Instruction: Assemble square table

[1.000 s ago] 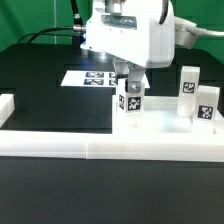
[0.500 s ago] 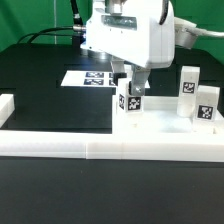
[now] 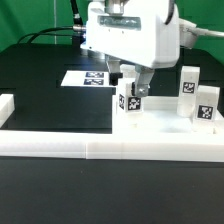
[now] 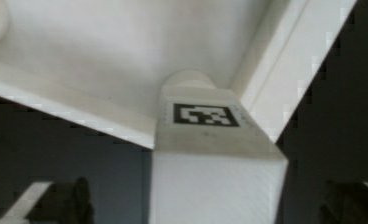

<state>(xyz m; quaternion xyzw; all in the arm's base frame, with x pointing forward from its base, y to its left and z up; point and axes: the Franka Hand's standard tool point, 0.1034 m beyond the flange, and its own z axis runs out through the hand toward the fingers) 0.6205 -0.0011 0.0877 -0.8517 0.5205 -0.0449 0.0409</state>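
Above the square tabletop (image 3: 165, 137), the gripper (image 3: 130, 84) hung directly over one upright leg (image 3: 129, 101) standing near the slab's corner on the exterior view's left. That leg rose from the tabletop with its tag facing the camera. Three further legs stood on the same slab: one (image 3: 188, 83) right behind the leg at the gripper, one toward the far side on the exterior view's right, and another (image 3: 207, 104) just beside it, nearer the slab's edge. The tabletop lay against the low border wall (image 3: 60, 140), with the marker board (image 3: 92, 77) flat on the black table (image 3: 50, 95) behind it.

In the wrist view, the leg (image 4: 213, 150) filled the centre, its tag uppermost, with the two dark fingers (image 4: 53, 202) visible on either side and apart from it; the jaws stood open around the leg rather than clamped on it. The pale tabletop surface (image 4: 110, 50) lay beyond.

The step in hand appeared to be seating or turning this leg into its socket. To do it well, the gripper would need to stay centred on the leg's axis, close evenly on both flat sides, and keep the leg vertical; an off-centre grasp risked tilting it or binding the joint.
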